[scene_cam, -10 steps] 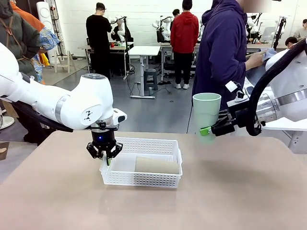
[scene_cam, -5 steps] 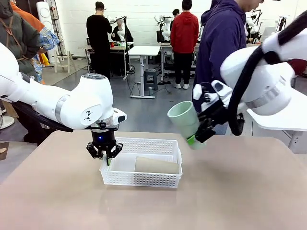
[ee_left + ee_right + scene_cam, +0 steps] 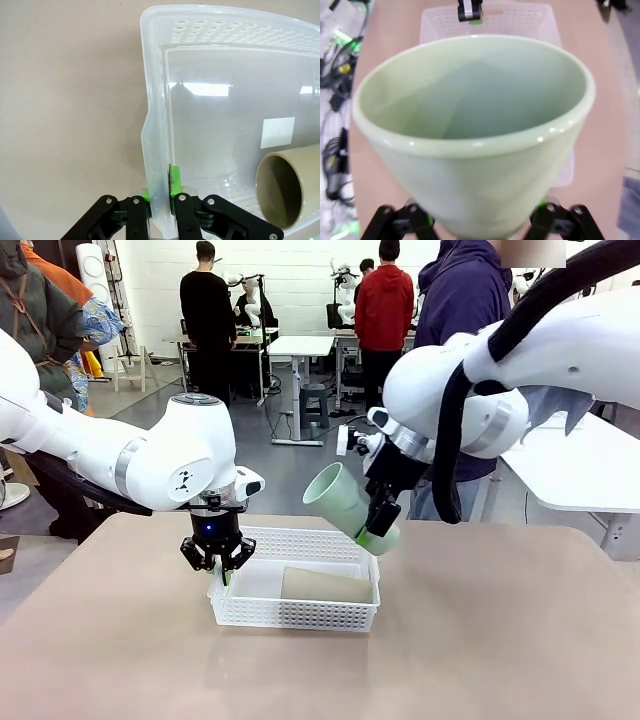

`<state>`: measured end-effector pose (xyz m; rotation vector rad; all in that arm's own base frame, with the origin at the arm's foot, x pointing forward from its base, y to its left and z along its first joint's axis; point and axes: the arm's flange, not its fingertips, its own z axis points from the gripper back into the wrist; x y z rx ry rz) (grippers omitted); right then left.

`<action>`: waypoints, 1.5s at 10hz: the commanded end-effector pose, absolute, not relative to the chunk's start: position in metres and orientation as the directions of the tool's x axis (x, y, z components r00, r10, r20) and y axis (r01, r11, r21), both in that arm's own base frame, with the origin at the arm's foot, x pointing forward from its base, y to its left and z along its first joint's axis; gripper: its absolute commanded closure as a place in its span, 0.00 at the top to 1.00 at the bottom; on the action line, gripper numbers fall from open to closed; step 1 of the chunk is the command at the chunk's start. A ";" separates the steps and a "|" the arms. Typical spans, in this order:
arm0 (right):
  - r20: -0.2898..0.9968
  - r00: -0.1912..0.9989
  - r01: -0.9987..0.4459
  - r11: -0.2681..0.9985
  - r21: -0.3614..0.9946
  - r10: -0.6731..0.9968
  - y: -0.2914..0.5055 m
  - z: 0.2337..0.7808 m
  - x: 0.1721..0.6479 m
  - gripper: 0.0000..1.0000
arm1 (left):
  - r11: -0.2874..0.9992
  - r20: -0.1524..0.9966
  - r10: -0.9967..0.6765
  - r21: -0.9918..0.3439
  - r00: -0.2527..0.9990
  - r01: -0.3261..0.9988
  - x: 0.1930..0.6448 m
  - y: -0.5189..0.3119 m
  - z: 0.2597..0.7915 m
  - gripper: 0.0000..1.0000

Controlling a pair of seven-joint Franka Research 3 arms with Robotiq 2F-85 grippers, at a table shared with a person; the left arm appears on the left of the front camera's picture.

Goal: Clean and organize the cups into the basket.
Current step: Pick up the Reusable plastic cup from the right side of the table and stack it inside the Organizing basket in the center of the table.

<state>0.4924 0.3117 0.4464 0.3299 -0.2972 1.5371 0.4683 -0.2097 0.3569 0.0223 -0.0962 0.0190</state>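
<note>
Swinging in from the table's right side over the last second, the right gripper (image 3: 376, 532) had carried the mint green cup (image 3: 340, 502) leftward and tipped it from upright to a steep slant, while the left gripper (image 3: 217, 558) had not shifted. At this moment the right gripper's jaws stood spread wide and gripped the cup around its narrow base, a green pad pressed to each side. The cup hung in the air, clear of everything below, with its open mouth turned up and toward the table's left edge, and it sat above the right end of the white basket (image 3: 300, 615). From the right wrist, the cup's rim and pale interior faced the camera, with the basket's lattice wall beyond it. The left gripper pointed straight down and was clenched on the basket's left short wall, one pad outside and one inside, pinching the thin plastic between them. The basket rested on the table (image 3: 480, 650), left of its middle and nearer its far edge. Inside it, a tan cup (image 3: 325, 586) lay on its side along the basket's right half. A person in a dark purple hooded top (image 3: 465, 310) stood beyond the far edge, behind the right arm.
</note>
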 end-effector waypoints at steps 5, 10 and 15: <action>0.094 -0.010 -0.991 -0.022 0.130 0.995 0.361 0.458 0.509 0.81 | 1.000 0.099 0.010 0.024 0.995 -0.012 0.468 -0.210 0.358 0.00; 0.130 -0.044 -0.992 -0.058 0.108 0.991 0.374 0.425 0.528 0.81 | 1.000 0.099 0.010 0.024 0.995 -0.012 0.468 -0.210 0.358 0.00; 0.206 -0.044 -0.989 -0.072 0.127 0.977 0.381 0.396 0.541 0.81 | 1.000 0.099 0.010 0.024 0.995 -0.012 0.468 -0.210 0.358 0.00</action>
